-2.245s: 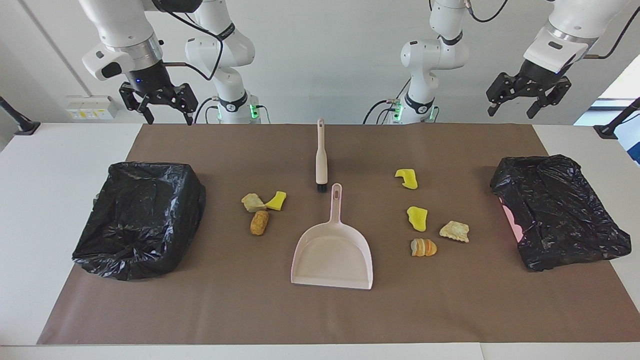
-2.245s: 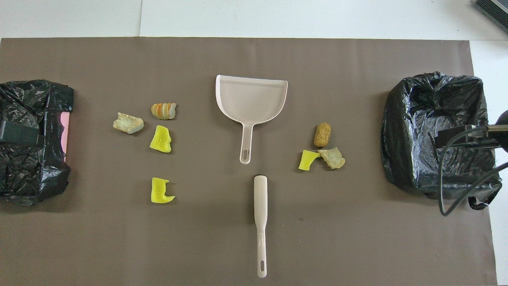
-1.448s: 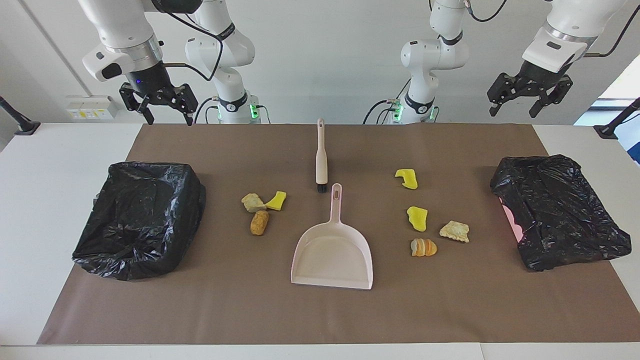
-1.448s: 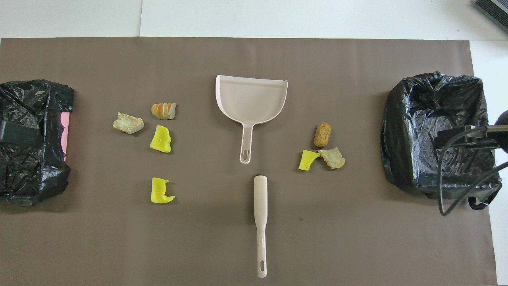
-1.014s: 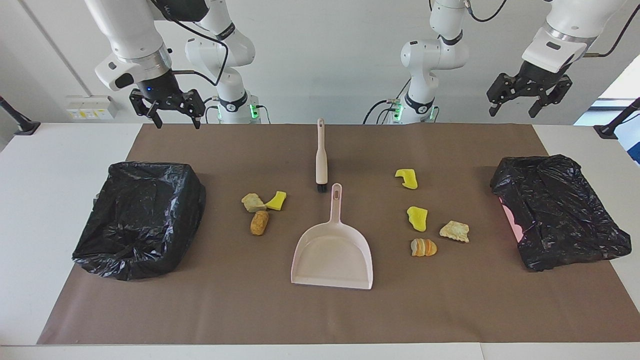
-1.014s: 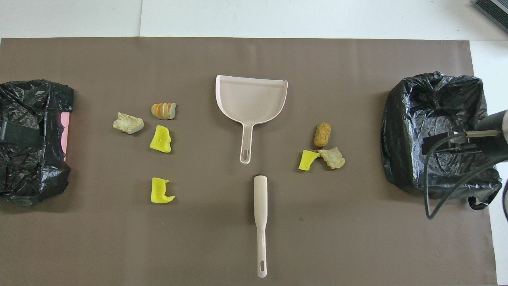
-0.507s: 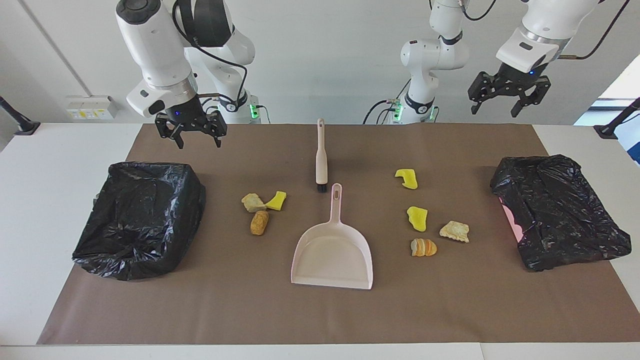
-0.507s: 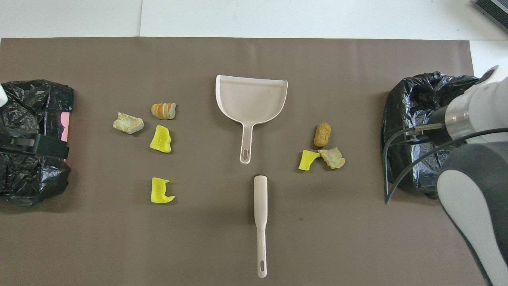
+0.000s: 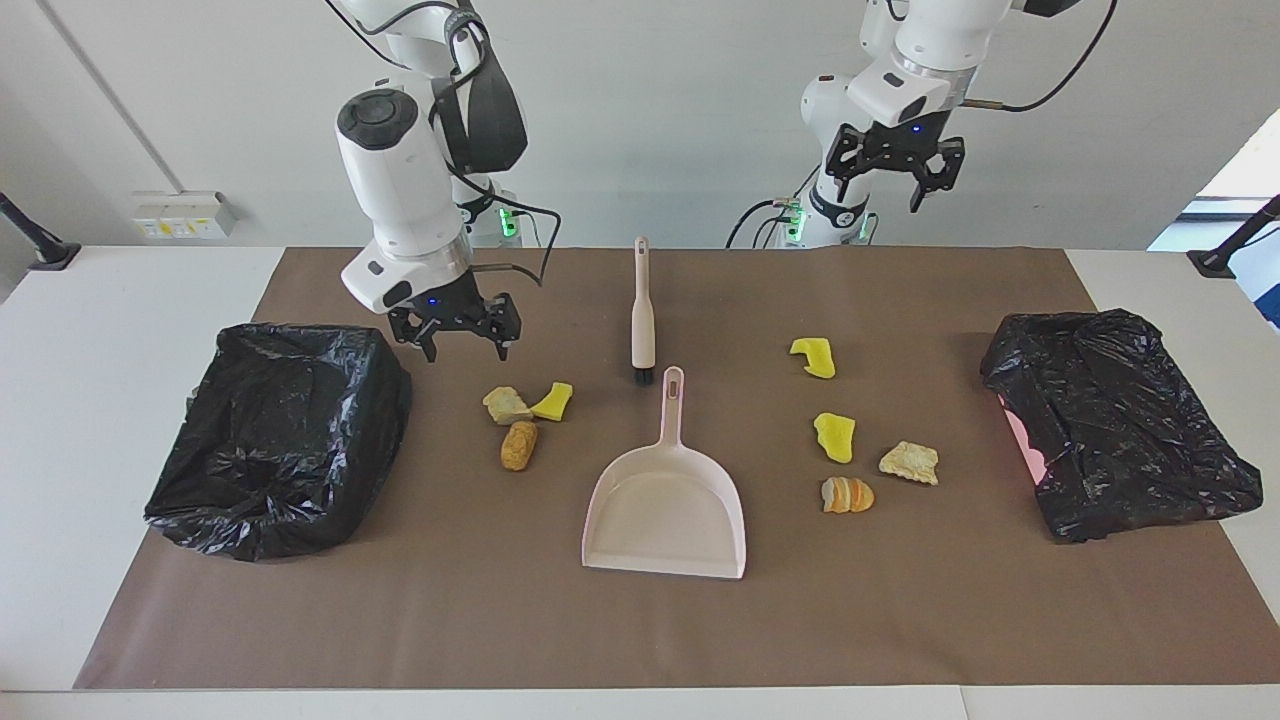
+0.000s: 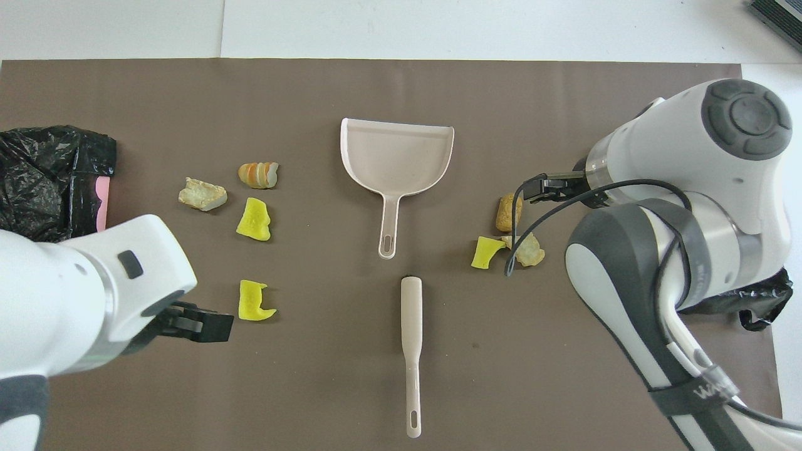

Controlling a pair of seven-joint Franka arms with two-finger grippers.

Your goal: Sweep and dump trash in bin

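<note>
Both grippers were wide and empty, the right gripper (image 9: 456, 338) at centre-left of the facing frame over the mat, the left gripper (image 9: 893, 178) upper right; trash (image 9: 523, 417) lay mid-frame on the counter (image 9: 120, 290).

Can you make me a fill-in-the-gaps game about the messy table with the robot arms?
1. The dustpan holds ____ scraps of trash.
2. The brush lies ____ to the robots than the dustpan.
3. Both bins are lined with bags coloured ____.
4. The right gripper and left gripper both have ____ fingers.

Missing words: no; nearer; black; open
</note>
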